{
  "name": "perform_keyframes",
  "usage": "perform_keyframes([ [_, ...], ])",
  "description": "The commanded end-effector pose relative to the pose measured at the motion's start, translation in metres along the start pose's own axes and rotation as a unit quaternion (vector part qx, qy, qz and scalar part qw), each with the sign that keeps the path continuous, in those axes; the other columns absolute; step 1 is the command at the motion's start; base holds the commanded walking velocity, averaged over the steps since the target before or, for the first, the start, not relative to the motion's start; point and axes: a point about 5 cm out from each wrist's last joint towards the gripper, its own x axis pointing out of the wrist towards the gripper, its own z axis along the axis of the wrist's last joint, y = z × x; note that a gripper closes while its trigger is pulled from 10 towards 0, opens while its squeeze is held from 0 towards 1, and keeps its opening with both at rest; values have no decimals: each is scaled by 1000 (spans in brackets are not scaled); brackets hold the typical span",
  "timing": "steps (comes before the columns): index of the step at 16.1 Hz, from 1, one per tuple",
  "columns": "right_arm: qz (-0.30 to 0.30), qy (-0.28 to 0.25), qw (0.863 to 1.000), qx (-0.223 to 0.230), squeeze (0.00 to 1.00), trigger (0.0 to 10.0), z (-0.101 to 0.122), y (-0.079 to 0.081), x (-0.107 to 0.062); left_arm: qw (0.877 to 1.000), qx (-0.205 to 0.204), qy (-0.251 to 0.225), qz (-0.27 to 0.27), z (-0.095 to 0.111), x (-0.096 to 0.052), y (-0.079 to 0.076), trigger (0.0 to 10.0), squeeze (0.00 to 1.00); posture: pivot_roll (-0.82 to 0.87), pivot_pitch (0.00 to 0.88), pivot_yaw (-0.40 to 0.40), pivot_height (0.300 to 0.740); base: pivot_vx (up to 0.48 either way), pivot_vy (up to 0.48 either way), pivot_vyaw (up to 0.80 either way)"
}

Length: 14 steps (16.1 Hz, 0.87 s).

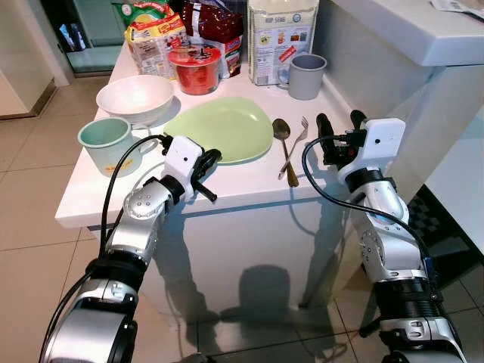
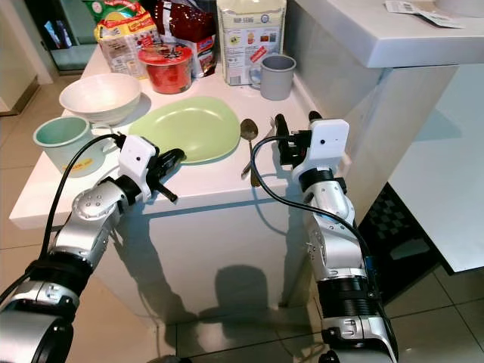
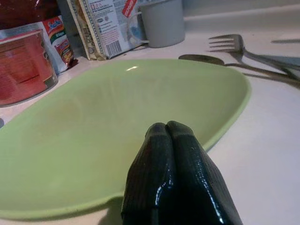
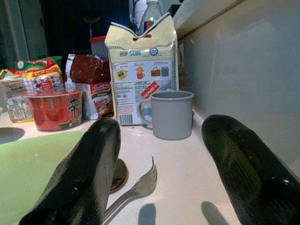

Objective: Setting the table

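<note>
The white table carries everything for the setting; the biggest piece is the green plate near the front edge, which looks rigid, glazed and breakable, so it is likely slippery and best taken by its raised rim, not the flat middle. Behind it to the left sits the white bowl, and left of the plate near the front edge the pale green mug, both probably heavy for their size and chippable; the bowl wants a grip on its wall, the mug at its handle. The grey cup stands at the back right. The spoon and fork lie crossed just right of the plate; thin, stiff and light, they lie flat and look hard to pinch except across the narrow handles. The left gripper hovers at the plate's near rim, fingers pressed together; the right gripper sits just right of the cutlery, fingers spread and empty.
</note>
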Motion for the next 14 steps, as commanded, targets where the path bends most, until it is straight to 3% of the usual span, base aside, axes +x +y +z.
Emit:
perform_keyframes([
  [1, -1, 7, 1000, 5, 0, 10000, 0, -2, 1, 999, -10, 36, -25, -16, -4, -10, 0, 0, -6, 0, 50, 740, 0, 0, 0],
  [7, 7, 33, 999, 8, 0, 10000, -11, 4, -6, 994, 6, 99, -50, -38, -9, -16, 0, 0, -9, 0, 51, 740, 0, 0, 0],
  [14, 11, 48, 999, 14, 0, 10000, -17, 9, -10, 987, 13, 139, -83, -51, -11, -24, 0, 0, -10, 0, 54, 740, 0, 0, 0],
])
